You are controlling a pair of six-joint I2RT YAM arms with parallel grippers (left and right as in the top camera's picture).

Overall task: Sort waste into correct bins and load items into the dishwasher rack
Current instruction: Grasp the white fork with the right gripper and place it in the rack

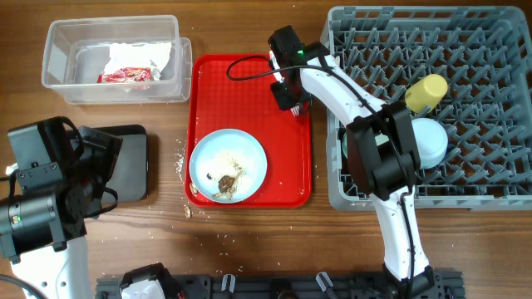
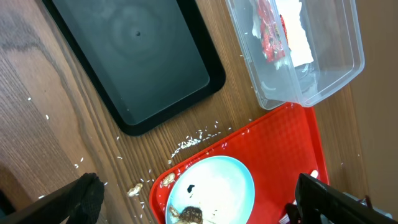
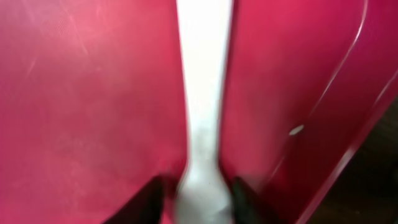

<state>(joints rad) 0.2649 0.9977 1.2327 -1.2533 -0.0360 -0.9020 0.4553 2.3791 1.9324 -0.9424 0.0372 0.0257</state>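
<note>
My right gripper is low over the red tray's far right part, closing on the white fork, whose handle lies between the fingers. The light blue plate with whitish crumbs and brown scraps sits on the tray's near part; it also shows in the left wrist view. My left gripper is open and empty, above the black tray. The clear tub holds the napkin and the red wrapper. The rack holds the yellow-green cup and the light blue bowl.
The red serving tray lies between the tub and the rack. Crumbs and scraps are scattered on the wood by the tray's left edge. The right arm stretches over the rack's left side and hides what lies under it.
</note>
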